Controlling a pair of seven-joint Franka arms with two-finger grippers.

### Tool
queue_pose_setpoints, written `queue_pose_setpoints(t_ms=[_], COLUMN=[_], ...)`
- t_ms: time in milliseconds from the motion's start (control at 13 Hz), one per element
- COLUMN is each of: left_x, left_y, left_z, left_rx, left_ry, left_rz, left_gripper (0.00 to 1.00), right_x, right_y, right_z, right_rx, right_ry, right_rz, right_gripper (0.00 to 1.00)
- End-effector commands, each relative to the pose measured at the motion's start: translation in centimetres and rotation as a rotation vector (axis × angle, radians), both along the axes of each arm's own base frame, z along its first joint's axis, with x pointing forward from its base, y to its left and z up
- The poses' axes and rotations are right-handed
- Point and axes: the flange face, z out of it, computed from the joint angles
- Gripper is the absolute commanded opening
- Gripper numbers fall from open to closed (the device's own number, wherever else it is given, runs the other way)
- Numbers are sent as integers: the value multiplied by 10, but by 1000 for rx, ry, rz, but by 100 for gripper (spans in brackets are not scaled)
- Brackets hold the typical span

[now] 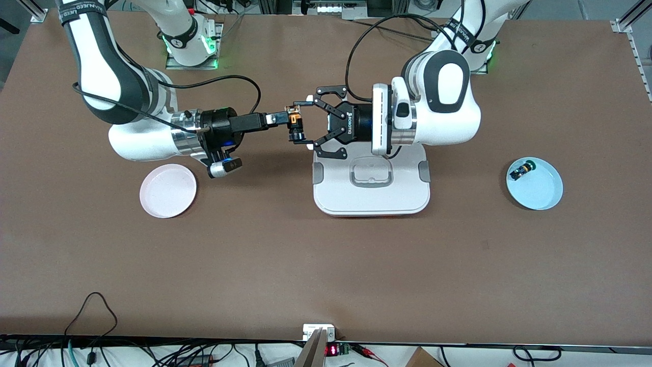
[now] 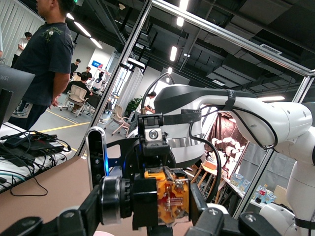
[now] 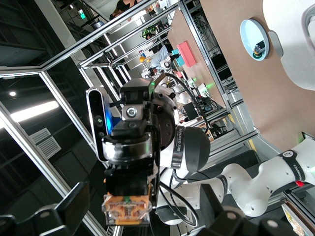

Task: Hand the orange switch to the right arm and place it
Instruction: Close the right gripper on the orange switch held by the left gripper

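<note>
Both hands met over the surface mid-handover: the left hand pinched the orange switch point(image 1: 295, 127), the right hand stood wide around it, so carrying it to the pink plate point(image 1: 168, 190) seemingly came next.

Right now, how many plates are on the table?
2: a pink plate toward the right arm's end, and a light blue plate toward the left arm's end. None looks hidden.
</note>
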Motion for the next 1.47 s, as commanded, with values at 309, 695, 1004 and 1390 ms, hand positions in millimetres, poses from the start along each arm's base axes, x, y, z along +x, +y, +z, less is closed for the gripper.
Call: queue_pose_setpoints(t_ms=[309,695,1004,1390], left_x=[4,4,4,4], left_y=[-2,-2,-2,-2], left_z=[3,3,3,3], left_rx=[-13,-13,-13,-15], left_ry=[1,1,1,5], left_rz=[10,10,10,13], left_gripper=[0,0,0,1], right_x=[11,11,13,16], right_y=[14,13,13,14], right_z=[4,5,3,6], right_rx=[5,6,6,13], right_ry=[-24,-37,-38,-65], right_rz=[-24,-26,-27,-27], right_gripper=[98,56,28,24])
